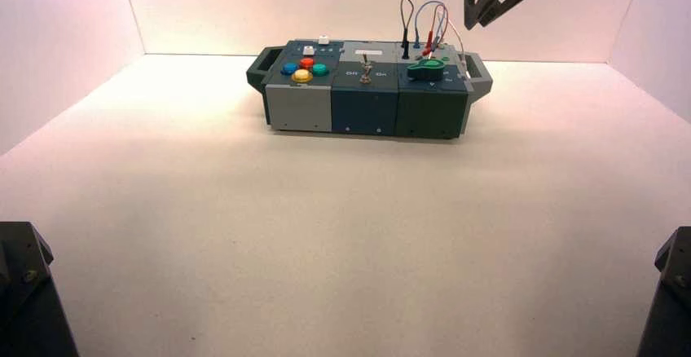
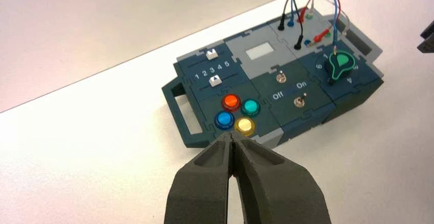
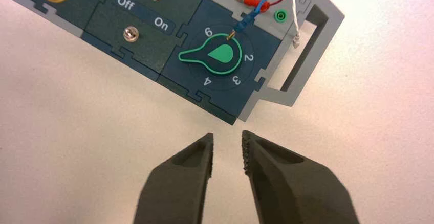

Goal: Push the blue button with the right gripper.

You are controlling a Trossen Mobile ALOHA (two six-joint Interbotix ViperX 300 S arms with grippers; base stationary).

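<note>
The blue button (image 1: 289,68) is a small round dome at the left end of the box's top, beside red, yellow and teal buttons. It also shows in the left wrist view (image 2: 224,119) and is out of the right wrist view. My right gripper (image 1: 482,16) hangs high in the air above the box's right end, far from the blue button. In its wrist view the right gripper (image 3: 228,144) is open and empty, with the green knob (image 3: 217,55) beyond its tips. My left gripper (image 2: 233,138) is shut and empty, off the box on the button side.
The box (image 1: 367,108) stands at the back of the white table. It bears a red button (image 2: 231,102), a teal button (image 2: 250,107), a yellow button (image 2: 245,126), two toggle switches (image 2: 300,102), two sliders (image 2: 215,81) and looped wires (image 1: 428,23). Dark arm bases (image 1: 24,292) fill the near corners.
</note>
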